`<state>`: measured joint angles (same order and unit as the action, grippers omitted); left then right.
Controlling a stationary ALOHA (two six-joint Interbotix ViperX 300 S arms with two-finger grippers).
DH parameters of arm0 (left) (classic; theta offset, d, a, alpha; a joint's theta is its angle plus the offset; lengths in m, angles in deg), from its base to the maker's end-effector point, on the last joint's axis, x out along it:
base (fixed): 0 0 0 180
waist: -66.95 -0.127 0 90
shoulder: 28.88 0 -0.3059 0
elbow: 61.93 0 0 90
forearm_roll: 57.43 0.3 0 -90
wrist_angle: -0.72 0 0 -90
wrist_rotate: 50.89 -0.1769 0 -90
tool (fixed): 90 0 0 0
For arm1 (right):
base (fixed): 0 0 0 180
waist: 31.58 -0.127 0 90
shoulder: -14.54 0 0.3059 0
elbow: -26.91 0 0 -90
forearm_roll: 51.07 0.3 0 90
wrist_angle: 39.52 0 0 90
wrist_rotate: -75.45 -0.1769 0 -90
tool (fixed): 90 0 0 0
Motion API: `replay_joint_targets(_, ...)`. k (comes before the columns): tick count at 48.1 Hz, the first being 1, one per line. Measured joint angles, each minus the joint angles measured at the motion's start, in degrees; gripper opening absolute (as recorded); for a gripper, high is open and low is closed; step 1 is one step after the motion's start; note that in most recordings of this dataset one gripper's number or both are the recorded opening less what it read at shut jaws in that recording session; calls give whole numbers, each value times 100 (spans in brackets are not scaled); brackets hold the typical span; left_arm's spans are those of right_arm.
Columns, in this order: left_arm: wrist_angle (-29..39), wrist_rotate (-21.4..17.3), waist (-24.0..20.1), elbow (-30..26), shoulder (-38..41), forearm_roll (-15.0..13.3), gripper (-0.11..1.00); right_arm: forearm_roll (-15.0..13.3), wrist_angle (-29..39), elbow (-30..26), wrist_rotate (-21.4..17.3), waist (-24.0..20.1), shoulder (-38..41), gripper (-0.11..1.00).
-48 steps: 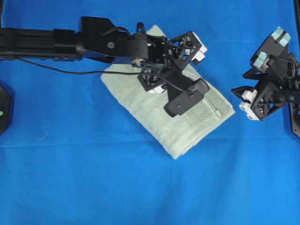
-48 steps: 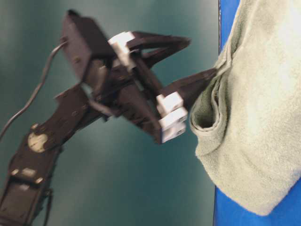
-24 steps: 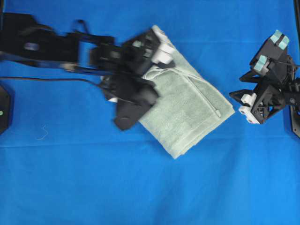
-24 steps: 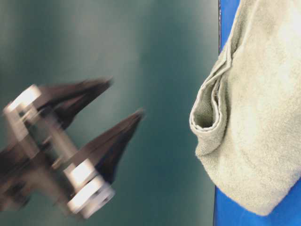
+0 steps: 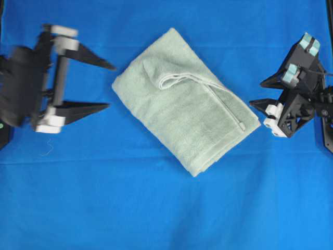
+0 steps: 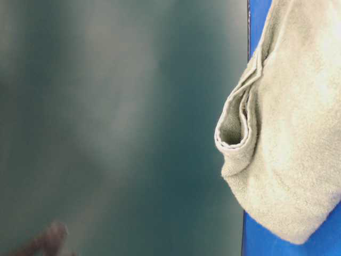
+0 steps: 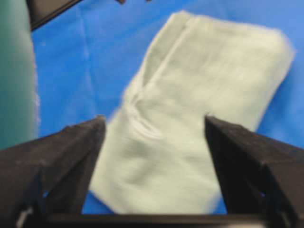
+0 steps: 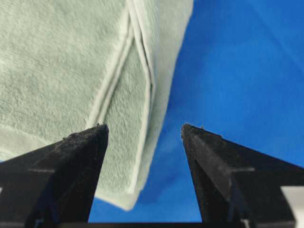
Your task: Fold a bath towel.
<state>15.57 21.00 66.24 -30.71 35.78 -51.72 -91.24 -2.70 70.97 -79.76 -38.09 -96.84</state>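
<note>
Folded bath towel (image 5: 186, 107) lying diagonally mid-cloth (image 5: 156, 208), far end cropped at table level. Left gripper (image 5: 110, 86) blurred, jaws apart, empty. Right gripper (image 5: 259, 92) spread, holding nothing, beside towel corner.

One camera looks straight down on the whole blue cloth surface (image 5: 156, 208). A second sits at table level, turned sideways and very close to the bath towel (image 5: 184, 107). Each wrist camera looks out between its own fingers (image 7: 61, 161), near the cloth. All four views share the towel.
</note>
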Motion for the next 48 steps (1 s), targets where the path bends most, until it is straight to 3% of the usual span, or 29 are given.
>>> replay_joint_targets(10, -70, 1301, 97, 896, -826, 0, 79, -448, -132, -9, 0, 0, -35, 64)
replay_joint_targets(16, -220, 1670, 185, 1433, -1283, -9, 79, -598, -141, 44, 0, 0, -141, 64)
replay_joint_targets(24, -703, 1881, 246, 2224, -1767, 0, 79, -642, -290, 422, -18, 0, -483, 64)
replay_joint_targets(35, -1415, 2127, 246, 2971, -2215, -9, 79, -694, -1090, 888, -18, 18, -1002, 64)
replay_joint_targets(48, -1564, 2285, 246, 3085, -2268, -9, 79, -1002, -1222, 958, -18, 211, -1081, 64)
